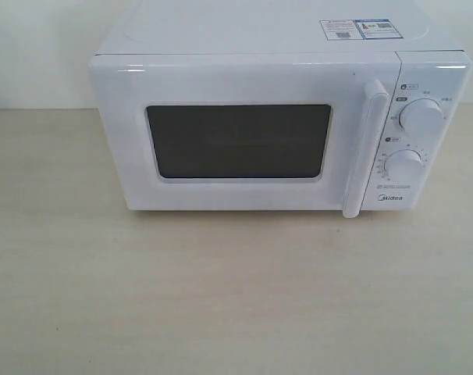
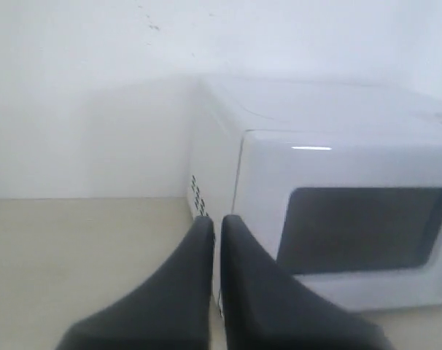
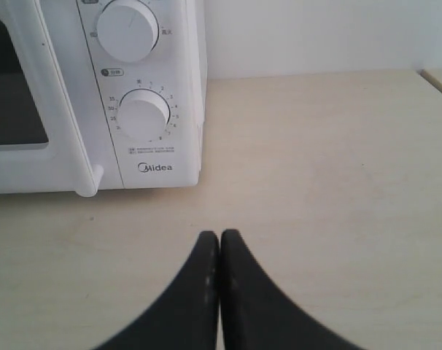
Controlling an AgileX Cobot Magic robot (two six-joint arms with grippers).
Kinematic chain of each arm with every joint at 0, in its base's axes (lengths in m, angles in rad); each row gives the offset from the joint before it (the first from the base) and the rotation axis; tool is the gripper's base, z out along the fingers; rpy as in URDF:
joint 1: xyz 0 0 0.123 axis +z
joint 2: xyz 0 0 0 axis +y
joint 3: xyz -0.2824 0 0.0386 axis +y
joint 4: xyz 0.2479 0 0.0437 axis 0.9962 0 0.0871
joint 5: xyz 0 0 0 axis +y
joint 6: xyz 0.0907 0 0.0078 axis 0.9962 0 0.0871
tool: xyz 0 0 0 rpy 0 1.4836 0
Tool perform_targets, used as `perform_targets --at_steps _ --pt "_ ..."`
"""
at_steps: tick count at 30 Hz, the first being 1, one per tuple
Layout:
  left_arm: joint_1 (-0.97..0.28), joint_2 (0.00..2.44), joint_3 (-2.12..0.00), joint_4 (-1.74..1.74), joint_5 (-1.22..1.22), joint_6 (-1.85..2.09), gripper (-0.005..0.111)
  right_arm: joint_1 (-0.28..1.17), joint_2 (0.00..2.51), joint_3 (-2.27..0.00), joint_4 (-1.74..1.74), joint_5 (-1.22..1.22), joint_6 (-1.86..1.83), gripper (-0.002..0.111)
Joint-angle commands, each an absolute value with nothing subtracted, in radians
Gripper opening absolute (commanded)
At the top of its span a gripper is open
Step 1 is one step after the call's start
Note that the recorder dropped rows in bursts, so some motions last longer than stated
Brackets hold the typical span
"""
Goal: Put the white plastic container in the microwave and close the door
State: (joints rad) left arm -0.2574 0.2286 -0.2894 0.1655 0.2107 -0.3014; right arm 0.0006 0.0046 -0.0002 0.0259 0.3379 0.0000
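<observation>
The white Midea microwave (image 1: 260,117) stands at the back of the table, its door (image 1: 236,141) shut, with the dark window and the long vertical handle (image 1: 361,148) facing me. The white plastic container shows in no view. My left gripper (image 2: 216,219) is shut and empty, off the microwave's (image 2: 330,197) left front corner. My right gripper (image 3: 219,235) is shut and empty over bare table, in front of the microwave's dial panel (image 3: 141,95). Neither gripper appears in the exterior view.
A pale wood-grain table (image 1: 221,297) stretches in front of the microwave. A white wall (image 2: 82,95) rises behind it. A table edge (image 3: 440,82) shows in the right wrist view.
</observation>
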Motion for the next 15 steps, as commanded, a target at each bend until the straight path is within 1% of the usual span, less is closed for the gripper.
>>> perform_targets --at_steps 1,4,15 --pt "-0.118 0.198 -0.183 0.035 0.098 -0.314 0.004 -0.006 0.0 0.0 0.015 0.334 0.0 0.0" --pt "-0.089 0.196 -0.13 0.026 0.085 -0.314 0.004 -0.006 0.0 0.0 0.015 0.334 0.0 0.0" --pt "-0.091 0.175 -0.04 0.026 0.021 -0.266 0.004 -0.006 0.0 0.0 0.02 0.334 0.0 0.0"
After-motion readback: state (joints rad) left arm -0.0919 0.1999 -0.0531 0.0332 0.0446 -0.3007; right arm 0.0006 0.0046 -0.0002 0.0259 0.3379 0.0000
